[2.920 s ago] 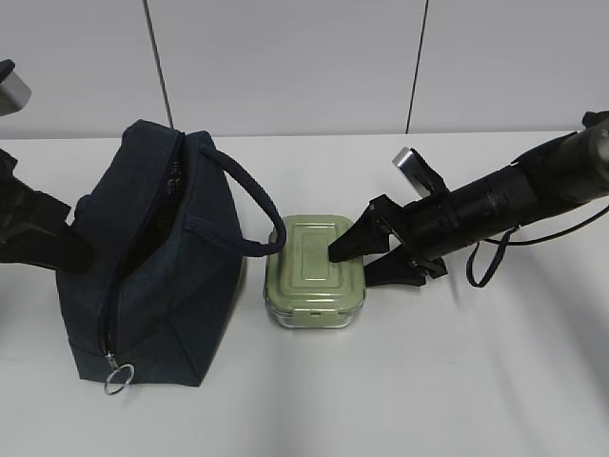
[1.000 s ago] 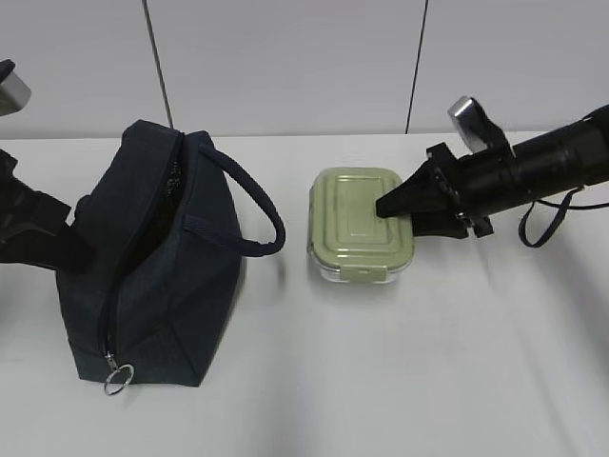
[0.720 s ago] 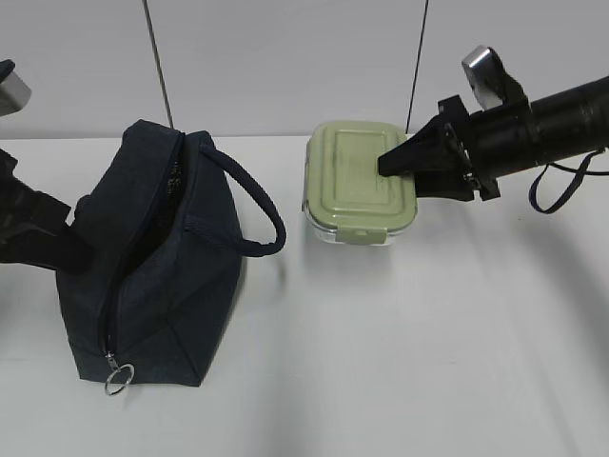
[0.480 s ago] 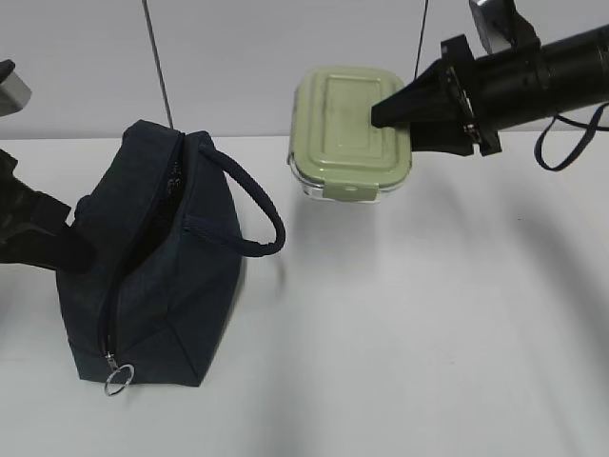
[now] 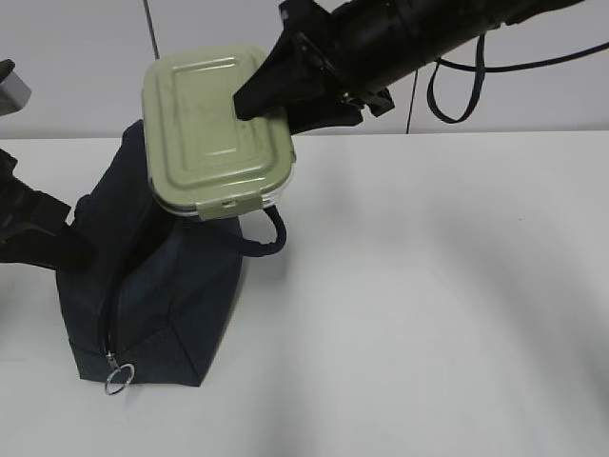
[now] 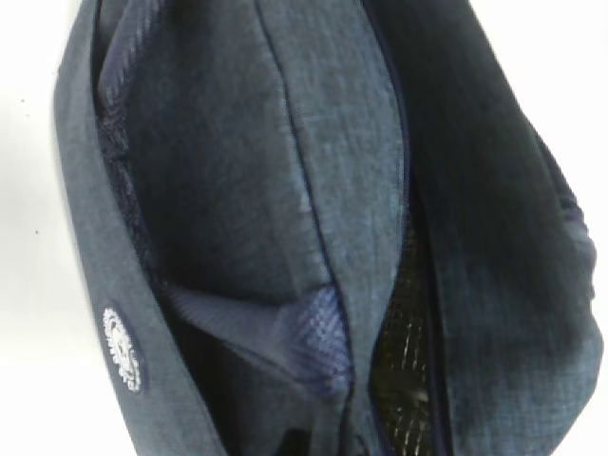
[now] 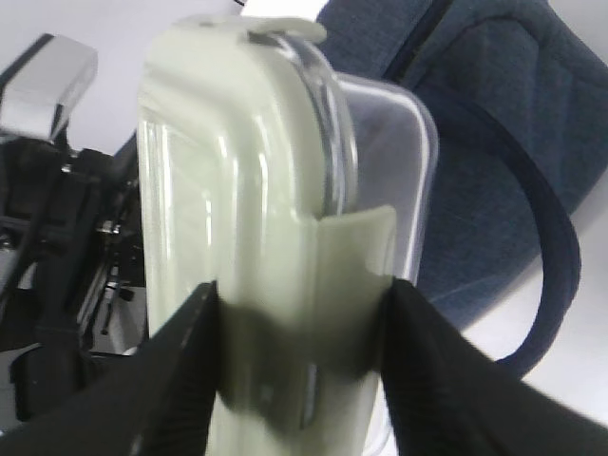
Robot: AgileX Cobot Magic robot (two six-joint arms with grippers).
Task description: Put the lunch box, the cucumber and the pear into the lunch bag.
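My right gripper (image 5: 259,107) is shut on the lunch box (image 5: 214,133), which has a sage-green lid and a clear base. It holds the box tilted in the air above the open top of the navy lunch bag (image 5: 157,286). In the right wrist view the black fingers (image 7: 180,366) clamp the box (image 7: 237,218) from both sides, with the bag (image 7: 494,114) behind it. My left gripper (image 5: 68,248) is at the bag's left rim. The left wrist view is filled by the bag's fabric (image 6: 285,190), gathered towards the jaws. The cucumber and the pear are out of view.
The bag stands at the left of the white table (image 5: 428,286), with its loop handle (image 5: 273,233) hanging to the right and its ring pull (image 5: 116,381) at the front. The left arm (image 7: 52,247) shows behind the box in the right wrist view.
My right gripper has lifted the lunch box off the table and carried it up and to the left, from beside the bag to above its opening. The left arm and the bag have stayed still.
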